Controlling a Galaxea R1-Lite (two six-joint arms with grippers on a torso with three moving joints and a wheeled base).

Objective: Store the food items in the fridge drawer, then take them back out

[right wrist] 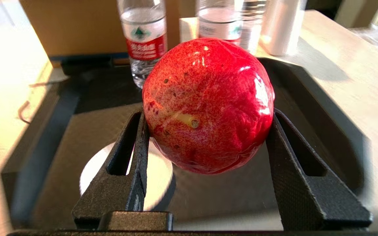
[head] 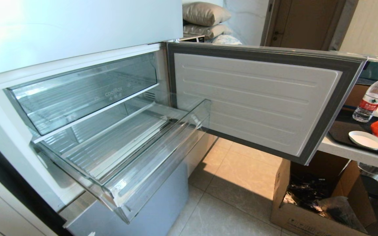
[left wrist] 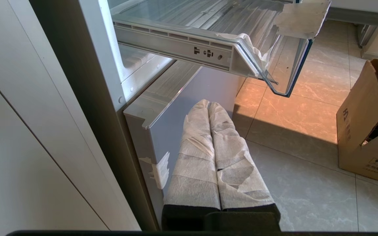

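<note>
Clamped between the black fingers (right wrist: 136, 164) of the right gripper (right wrist: 207, 131), a red apple (right wrist: 208, 105) is held above a dark tray (right wrist: 44, 137) and white plate (right wrist: 156, 177). Beneath the pulled-out fridge drawer (left wrist: 208, 49), the left gripper (left wrist: 213, 111) is kept low with wrapped fingers pressed together.

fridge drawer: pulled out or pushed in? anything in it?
Pulled out and empty: the fridge drawer juts past the coolBox bin, its ribbed floor bare.
</note>
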